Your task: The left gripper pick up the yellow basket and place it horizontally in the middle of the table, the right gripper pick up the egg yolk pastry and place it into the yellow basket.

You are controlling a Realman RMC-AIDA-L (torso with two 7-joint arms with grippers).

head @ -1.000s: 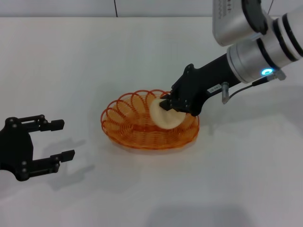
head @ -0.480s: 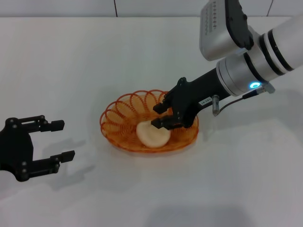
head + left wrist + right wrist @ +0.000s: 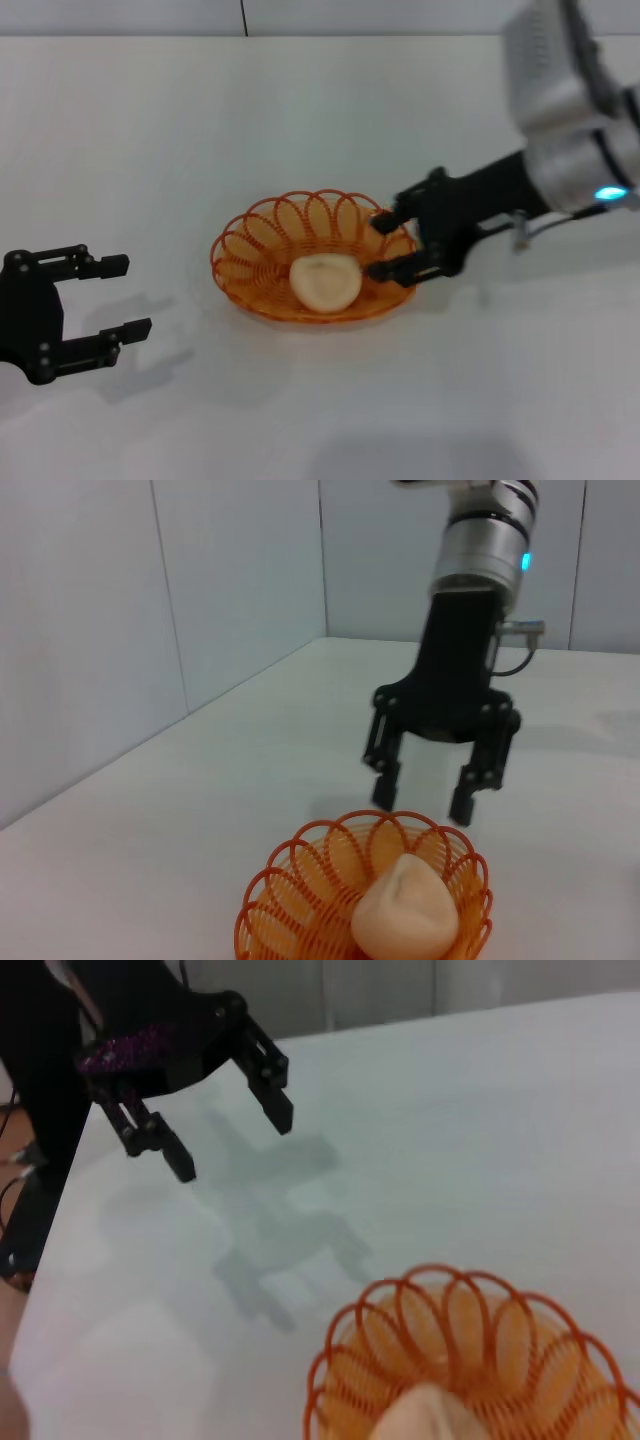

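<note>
The yellow basket lies lengthwise across the middle of the white table. The egg yolk pastry rests inside it, free of any gripper. My right gripper is open and empty at the basket's right rim, its fingers apart from the pastry. My left gripper is open and empty over the table, well to the left of the basket. The left wrist view shows the basket, the pastry and the right gripper behind them. The right wrist view shows the basket, the pastry's top and the left gripper.
The right arm's silver segment with a blue-green light reaches in from the right. A grey wall stands behind the table's far edge. Nothing else lies on the tabletop.
The right gripper lowered the pastry into the basket, opened and let it go, then drew back to the right. The pastry now lies in the basket. The left gripper barely moved.
</note>
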